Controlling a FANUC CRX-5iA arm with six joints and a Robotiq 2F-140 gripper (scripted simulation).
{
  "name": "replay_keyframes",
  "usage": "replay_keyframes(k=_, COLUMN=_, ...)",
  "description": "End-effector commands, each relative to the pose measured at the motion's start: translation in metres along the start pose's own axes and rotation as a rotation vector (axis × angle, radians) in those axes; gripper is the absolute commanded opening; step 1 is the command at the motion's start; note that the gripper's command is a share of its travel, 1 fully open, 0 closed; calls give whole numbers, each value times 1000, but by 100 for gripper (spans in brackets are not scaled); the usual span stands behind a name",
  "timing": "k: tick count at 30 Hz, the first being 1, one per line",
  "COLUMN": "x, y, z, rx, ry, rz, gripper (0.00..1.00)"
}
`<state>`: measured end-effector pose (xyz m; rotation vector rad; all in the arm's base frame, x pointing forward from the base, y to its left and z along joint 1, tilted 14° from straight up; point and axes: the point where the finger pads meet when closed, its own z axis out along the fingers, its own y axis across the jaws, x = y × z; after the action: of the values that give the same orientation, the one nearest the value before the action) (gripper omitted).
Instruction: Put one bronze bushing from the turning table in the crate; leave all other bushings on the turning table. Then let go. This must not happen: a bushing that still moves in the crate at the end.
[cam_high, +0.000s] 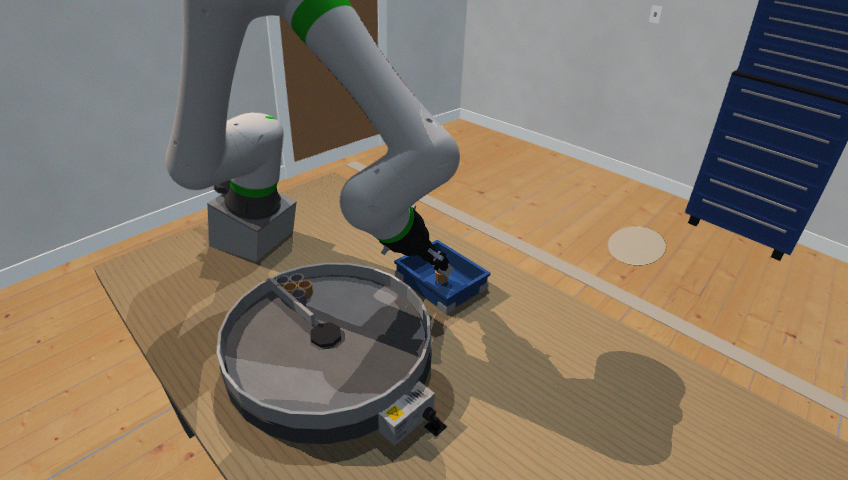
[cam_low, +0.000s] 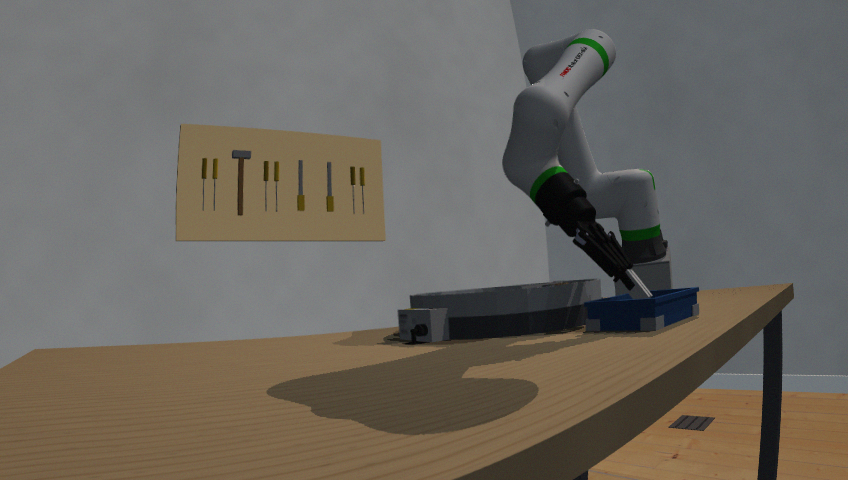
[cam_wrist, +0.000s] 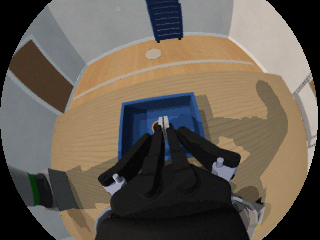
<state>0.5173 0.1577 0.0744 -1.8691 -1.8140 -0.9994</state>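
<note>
My gripper (cam_high: 443, 270) (cam_low: 648, 293) (cam_wrist: 164, 122) is tilted and shut on the wall of a bronze bushing (cam_high: 440, 277) (cam_wrist: 155, 123). Its fingertips reach inside the blue crate (cam_high: 470, 292) (cam_low: 618, 315) (cam_wrist: 121, 127). The bushing is inside the crate, low down; whether it touches the floor cannot be told. The crate's wall hides it in the exterior view. On the turning table (cam_high: 267, 411) (cam_low: 505, 300), two bronze bushings, one (cam_high: 289, 288) beside the other (cam_high: 305, 287), stand among grey ones near the far-left rim.
Grey bushings, one (cam_high: 298, 295) among them, stand beside the turning table's straight guide bar (cam_high: 297, 304). A black hub (cam_high: 325, 334) stands at its centre. The crate is close to the turning table's rim. A control box (cam_high: 407, 413) (cam_low: 423, 324) is at its front.
</note>
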Motion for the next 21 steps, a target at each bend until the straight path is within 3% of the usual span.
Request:
replay_keyframes(k=1, x=0, y=0, z=0, rx=0, ry=0, rz=0, gripper=0)
replay_keyframes(k=21, x=-3, y=0, z=4, rx=0, ry=0, rz=0, gripper=0)
